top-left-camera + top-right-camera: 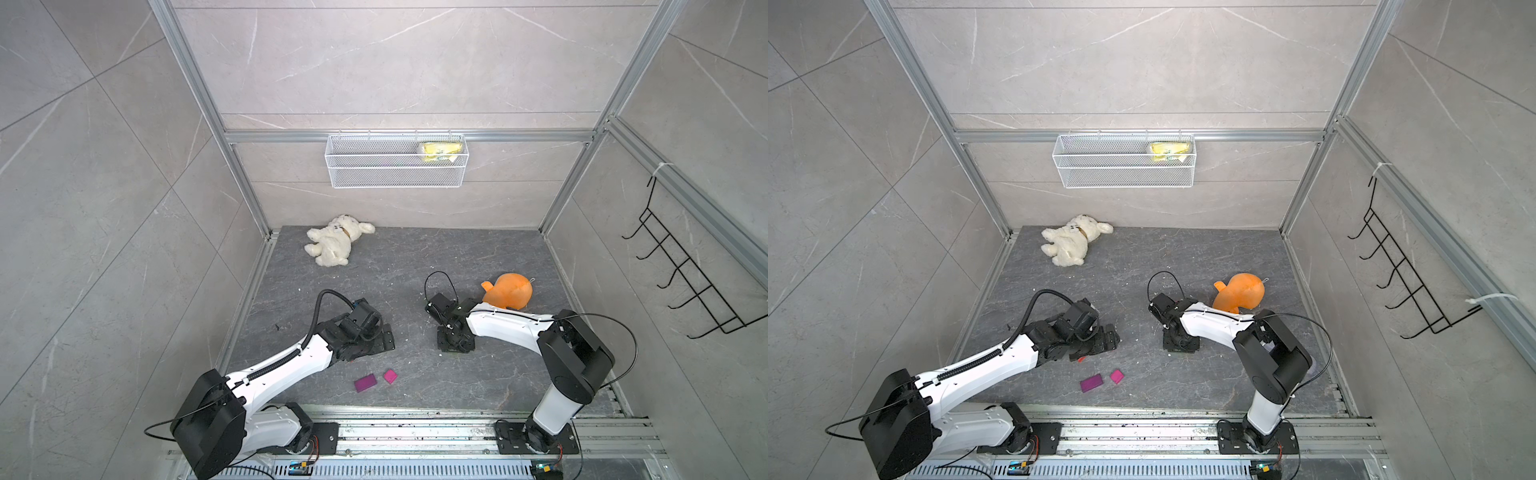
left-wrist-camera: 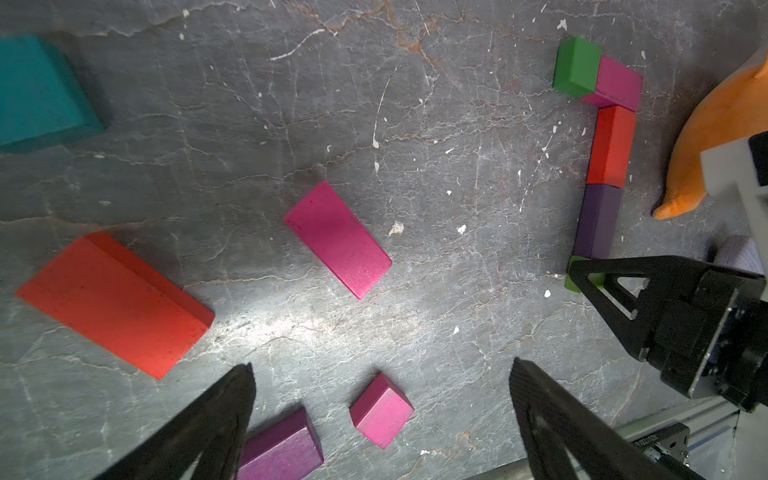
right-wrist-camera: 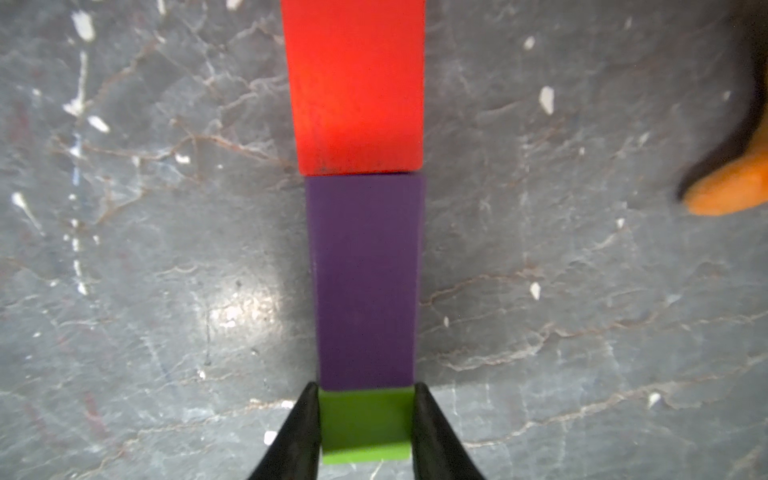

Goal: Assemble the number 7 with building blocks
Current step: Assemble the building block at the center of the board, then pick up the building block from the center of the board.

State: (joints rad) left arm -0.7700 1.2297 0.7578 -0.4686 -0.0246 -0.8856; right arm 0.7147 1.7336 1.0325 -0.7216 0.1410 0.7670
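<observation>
Right fingers (image 3: pixel 299 436) clamped on green block (image 3: pixel 365 428), butting it under purple block (image 3: pixel 365 282) to lengthen the 7 (image 2: pixel 609 145). Left fingers (image 2: pixel 224 407) wide apart above spare blocks (image 2: pixel 336 239), probably picking next.

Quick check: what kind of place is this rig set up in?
Probably a mock bathroom test cell: grey stone-look tile walls, aluminium frame rail, a white wire-mesh basket and a black wire hook rack.
</observation>
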